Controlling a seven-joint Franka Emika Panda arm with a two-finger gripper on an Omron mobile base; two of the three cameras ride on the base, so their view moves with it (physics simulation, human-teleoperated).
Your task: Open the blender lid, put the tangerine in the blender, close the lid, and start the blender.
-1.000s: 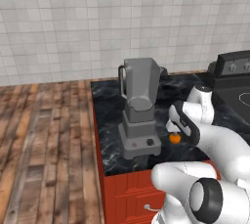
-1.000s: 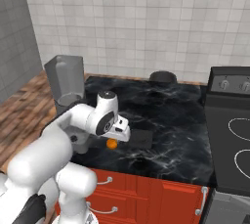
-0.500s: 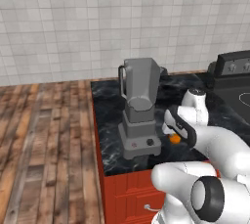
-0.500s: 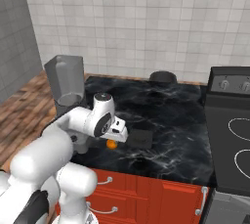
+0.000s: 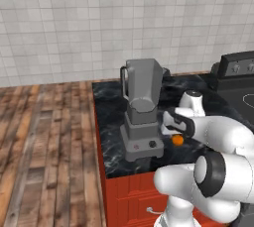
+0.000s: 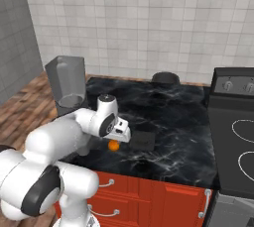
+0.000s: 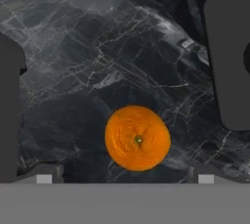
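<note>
The tangerine (image 7: 138, 138) lies on the black marbled surface (image 7: 122, 47), seen from straight above in the hand view, its stem dimple facing the camera. The fingers (image 7: 124, 175) stand wide open, one tip at about 8 o'clock of the fruit and the other at about 4 o'clock, each clear of it, so the fruit sits in the gap between them and is not gripped. The blender lid (image 7: 229, 61), a dark rounded square, lies flat on the surface at about 2 o'clock of the tangerine in the hand view, apart from it. In the right base view the tangerine (image 6: 114, 145) shows just under the hand, with the lid (image 6: 143, 140) near it at 3 o'clock. The blender (image 5: 142, 114) stands upright on the surface, its jar open at the top and its handle toward the wooden-plank side; in the left base view the tangerine (image 5: 177, 140) rests near the stepped base at about 3 o'clock of it. That base carries a black knob (image 5: 153, 144) and a small red button (image 5: 136, 146) on its front. A dark pan (image 6: 165, 78) sits at the back of the surface near the tiled wall (image 6: 149, 18), and a stove (image 6: 233, 122) stands beside the surface at 3 o'clock in the right base view.
</note>
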